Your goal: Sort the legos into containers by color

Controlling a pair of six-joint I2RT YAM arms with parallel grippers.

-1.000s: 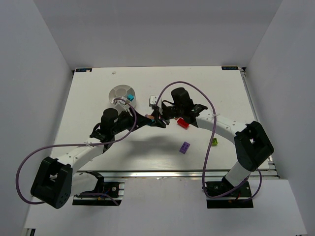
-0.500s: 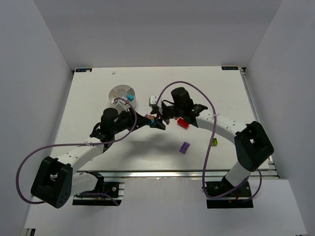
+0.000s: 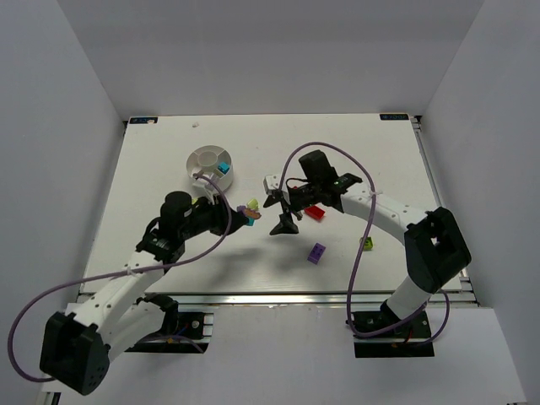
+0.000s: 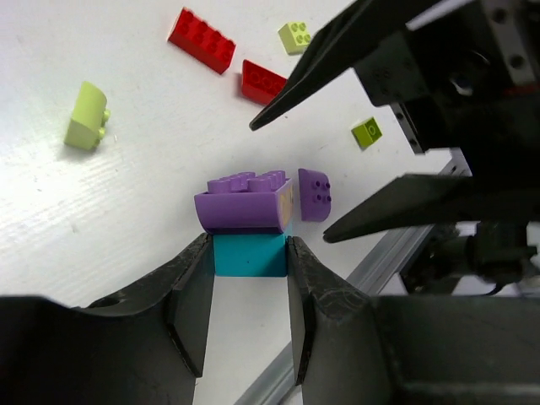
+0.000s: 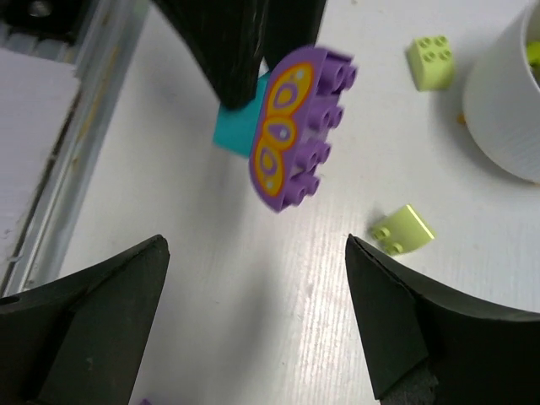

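My left gripper (image 4: 249, 253) is shut on a cyan lego (image 4: 247, 255), held above the table. A purple lego (image 4: 245, 202) with a yellow butterfly print (image 5: 280, 126) is still stuck to it. In the top view this pair (image 3: 250, 211) hangs just left of my right gripper (image 3: 278, 213). The right gripper (image 5: 255, 245) is wide open and holds nothing; the purple lego floats beyond its fingertips. The white dish (image 3: 208, 162) of containers stands at the back left with a cyan lego (image 3: 223, 167) in one wedge.
Loose on the table are two red legos (image 4: 201, 40) (image 4: 263, 80), a small purple one (image 3: 316, 252), and lime-green ones (image 4: 87, 126) (image 4: 294, 35) (image 3: 367, 243). The dish wall (image 5: 506, 110) rises at the right of the right wrist view, and the table's near metal rail (image 5: 59, 126) runs at its left.
The right gripper has opened wide and let go of the purple lego. The left arm has drawn back a little to the left with the cyan and purple pair in its jaws.
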